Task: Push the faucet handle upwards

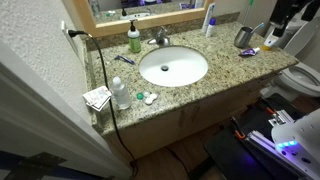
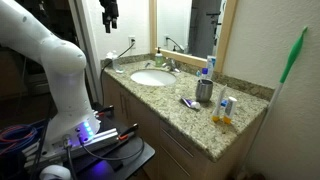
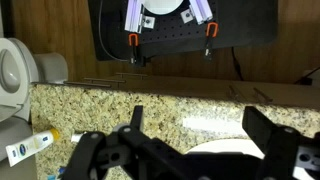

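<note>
The dark pincer (image 2: 110, 14) hangs high above the granite surface (image 2: 190, 125), touching nothing. Well below it lies the white sink (image 2: 152, 77), the faucet handle (image 2: 170, 62) at its rim; a metal cup (image 2: 204, 91) stands farther from the pincer.

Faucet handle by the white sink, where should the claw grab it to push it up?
Probably the free end of the faucet handle, from the sink side and below, claw open: it's a short chrome lever atop the faucet, so lifting from underneath suits it. Its tilt is unclear.
</note>
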Available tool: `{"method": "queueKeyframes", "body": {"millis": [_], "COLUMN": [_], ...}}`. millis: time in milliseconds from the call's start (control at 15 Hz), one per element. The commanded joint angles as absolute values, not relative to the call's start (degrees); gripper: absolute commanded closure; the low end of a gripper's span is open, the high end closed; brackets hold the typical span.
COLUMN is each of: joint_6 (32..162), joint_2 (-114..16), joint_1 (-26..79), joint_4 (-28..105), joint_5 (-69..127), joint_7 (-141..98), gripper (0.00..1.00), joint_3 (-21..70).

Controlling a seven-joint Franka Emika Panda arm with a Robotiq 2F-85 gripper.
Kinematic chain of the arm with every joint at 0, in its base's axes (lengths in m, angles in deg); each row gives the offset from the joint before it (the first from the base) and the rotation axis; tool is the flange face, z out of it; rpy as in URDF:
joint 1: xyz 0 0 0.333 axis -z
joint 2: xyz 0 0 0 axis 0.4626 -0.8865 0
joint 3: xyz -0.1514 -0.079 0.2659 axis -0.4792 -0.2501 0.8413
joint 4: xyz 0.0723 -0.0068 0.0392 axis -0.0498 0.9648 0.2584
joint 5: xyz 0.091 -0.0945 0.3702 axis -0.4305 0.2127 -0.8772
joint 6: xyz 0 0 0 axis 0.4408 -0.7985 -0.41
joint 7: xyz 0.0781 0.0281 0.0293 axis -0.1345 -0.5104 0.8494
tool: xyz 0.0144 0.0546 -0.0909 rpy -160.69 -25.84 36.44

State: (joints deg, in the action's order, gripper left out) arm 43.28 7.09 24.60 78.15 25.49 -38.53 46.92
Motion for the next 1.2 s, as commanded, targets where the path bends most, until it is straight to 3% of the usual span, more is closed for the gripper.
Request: {"method": "queueKeyframes", "body": {"millis": [0,267,533,733,800,1133], "joint_6": [43.2,44.4,55.7,54.4,57.1,55.6], "joint_2": [6.8,2.9,-10.4,-20.8,-13.2,-22.2], "joint_1": [23.7,23.9,24.7,26.4,23.5,23.6], "joint_4": [78.0,77.3,70.3,60.1,68.4,61.2], "joint_5": [25.8,26.0,25.6,23.9,25.7,27.0], "joint_7": [-39.0,-38.6,-35.1,-34.7,-36.3,-36.7], "gripper": [0.00,0.00,0.00,0.00,0.00,0.00], "joint_3": [46.3,46.8,45.1,44.0,43.2,42.4]}}
